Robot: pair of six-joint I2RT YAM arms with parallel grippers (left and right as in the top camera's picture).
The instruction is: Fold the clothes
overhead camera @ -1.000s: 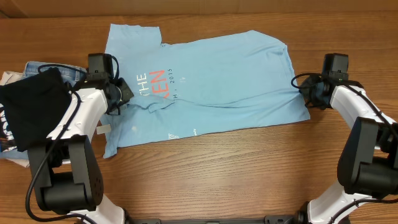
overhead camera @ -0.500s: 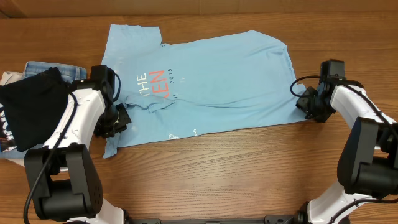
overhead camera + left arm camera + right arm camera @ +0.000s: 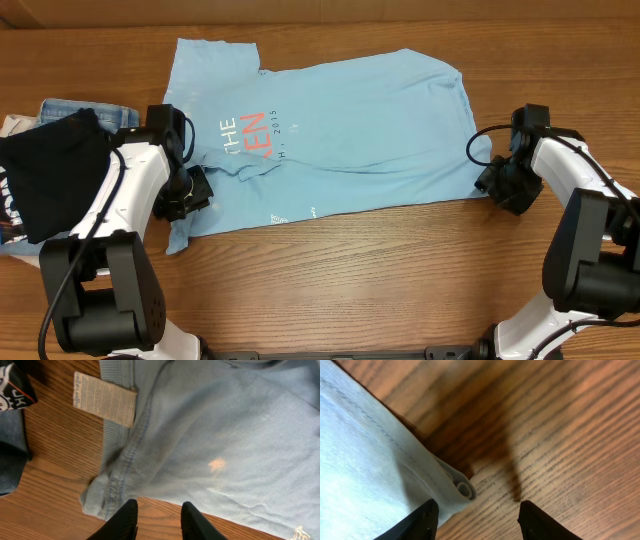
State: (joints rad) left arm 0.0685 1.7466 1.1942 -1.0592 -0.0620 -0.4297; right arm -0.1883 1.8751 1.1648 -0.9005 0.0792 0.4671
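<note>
Overhead, the shirt lies spread flat on the table, lettering up, ready for a fold. Each arm reaches low to a near corner (likely its grab point): left gripper and right gripper both with fingers apart, holding nothing.

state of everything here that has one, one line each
t-shirt, laid out flat, creased
left end effector, open, over the shirt's sleeve corner
right end effector, open, beside a rolled shirt corner
black garment, crumpled, on the jeans
jeans, mostly covered
</note>
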